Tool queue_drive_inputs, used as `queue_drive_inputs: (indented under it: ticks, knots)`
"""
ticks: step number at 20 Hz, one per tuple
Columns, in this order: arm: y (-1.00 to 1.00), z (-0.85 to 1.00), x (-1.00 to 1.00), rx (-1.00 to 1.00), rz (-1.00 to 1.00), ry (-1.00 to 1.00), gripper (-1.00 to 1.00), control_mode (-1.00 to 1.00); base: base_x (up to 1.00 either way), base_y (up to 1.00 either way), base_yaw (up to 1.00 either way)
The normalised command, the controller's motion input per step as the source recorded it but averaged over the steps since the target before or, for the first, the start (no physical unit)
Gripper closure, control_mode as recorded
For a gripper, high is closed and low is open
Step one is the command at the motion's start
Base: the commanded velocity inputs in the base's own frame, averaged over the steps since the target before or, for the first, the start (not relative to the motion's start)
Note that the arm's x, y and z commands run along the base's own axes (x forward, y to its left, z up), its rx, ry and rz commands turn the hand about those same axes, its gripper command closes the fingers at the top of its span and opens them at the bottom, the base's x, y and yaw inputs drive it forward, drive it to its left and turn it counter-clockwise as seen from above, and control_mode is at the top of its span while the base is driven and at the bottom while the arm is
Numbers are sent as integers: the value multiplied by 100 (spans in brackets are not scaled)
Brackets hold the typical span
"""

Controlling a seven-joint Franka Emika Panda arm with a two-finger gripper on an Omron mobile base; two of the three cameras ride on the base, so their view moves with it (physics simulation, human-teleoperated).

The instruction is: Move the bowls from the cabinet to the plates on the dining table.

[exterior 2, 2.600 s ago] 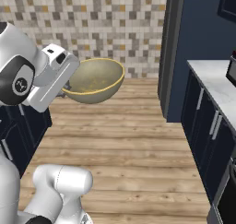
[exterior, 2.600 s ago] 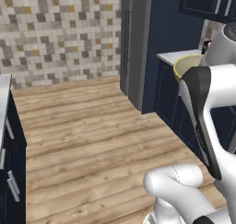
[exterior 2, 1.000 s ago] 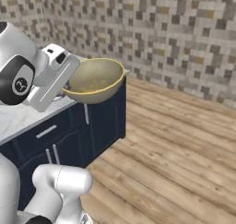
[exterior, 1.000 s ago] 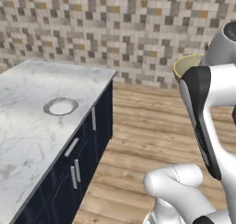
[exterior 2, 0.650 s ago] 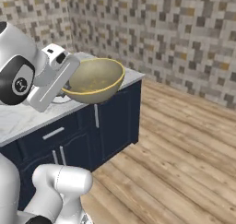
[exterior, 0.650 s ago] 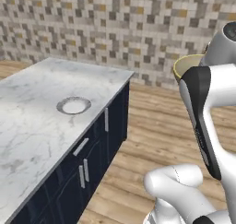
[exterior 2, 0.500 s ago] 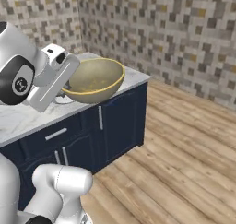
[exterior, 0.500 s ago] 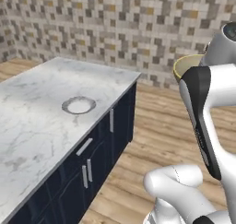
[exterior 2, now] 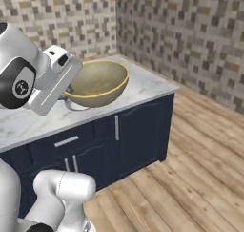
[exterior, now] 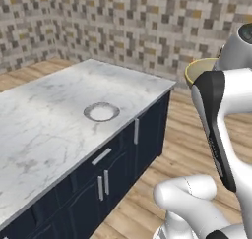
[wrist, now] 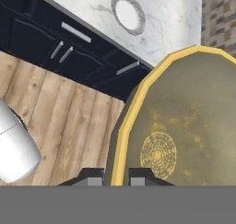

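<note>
- my fingers [wrist: 116, 176] are clamped on the rim of the bowl [exterior 2: 97, 83], one tip inside, one outside.
- i see the bowl at centre left of the right base view, held above the marble counter [exterior: 44, 130].
- a grey-white plate [exterior: 101, 111] lies on that counter, mid-frame in the left base view.

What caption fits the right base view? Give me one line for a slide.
Gripper shut on the rim of a bowl, carried in the air near the marble table with its pale plate.
</note>
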Motion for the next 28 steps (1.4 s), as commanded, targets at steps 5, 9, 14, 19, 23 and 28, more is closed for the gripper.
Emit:
queue_drive_inputs:
  ticks: [5,9,14,19,23,28]
  knots:
    - [0,0,0,0,0,0,100,100,44,-16,35]
    - [0,0,0,0,0,0,100,100,46,-15,35]
    - [0,0,0,0,0,0,100,100,49,-14,35]
    - [0,0,0,0,0,0,100,100,56,-20,31]
    - [0,0,0,0,0,0,100,100,55,-22,30]
    - [0,0,0,0,0,0,100,100,54,-17,32]
